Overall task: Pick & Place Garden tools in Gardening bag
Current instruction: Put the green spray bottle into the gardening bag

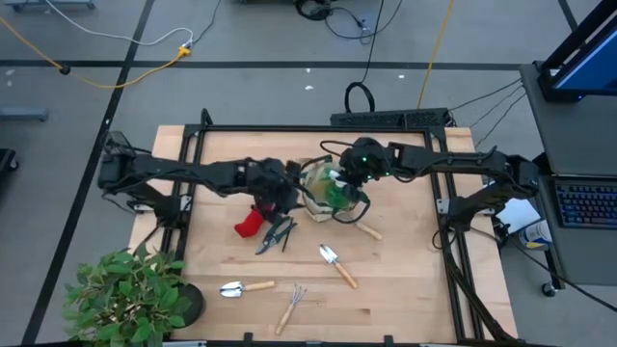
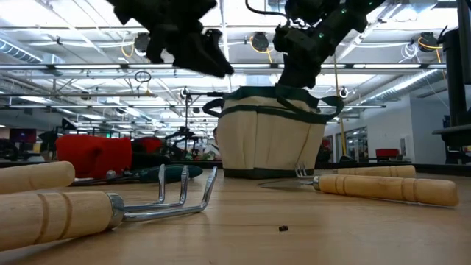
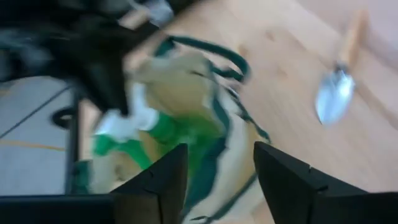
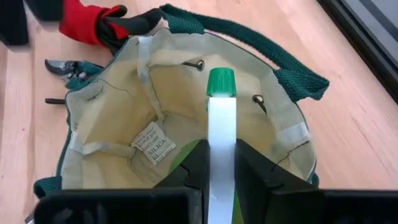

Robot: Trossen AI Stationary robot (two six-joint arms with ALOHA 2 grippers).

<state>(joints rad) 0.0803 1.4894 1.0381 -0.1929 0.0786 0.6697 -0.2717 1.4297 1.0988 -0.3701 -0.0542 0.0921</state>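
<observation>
Wooden-handled metal rake (image 2: 162, 202) closest to the low camera, flat on the pale wooden table (image 1: 405, 289), tines turned toward the bag. Just beyond it on that side, a wooden-handled metal trowel (image 1: 337, 265), and a second, silver-bladed trowel (image 1: 244, 287) near the leafy green potted plant (image 1: 130, 294) at the table's front left corner.

Behind them, mid-table: small round beige fabric gardening bag with dark green trim and loop handles (image 1: 316, 181), upright, mouth open. Inside, on the bare lining, only a white silica packet (image 4: 153, 144).

Right gripper (image 4: 221, 165) directly over that mouth, fingers pressed against the white top of the green spray bottle (image 4: 221, 118), pinching it from both sides. Bottle upright, green nozzle forward, green body down within the bag's rim; whether it touches the bottom, cannot tell.

Left gripper (image 3: 217, 168) just beside the bag on its left, above the table, fingers spread with nothing between them.

Outside the bag on the left arm's side: red glove (image 1: 249, 224) on the table close to the bag, dark pruning shears (image 1: 277, 234) just beside the glove toward the table's front. Another wooden tool handle (image 1: 368, 229) on the table just in front of the bag on the right arm's side.
</observation>
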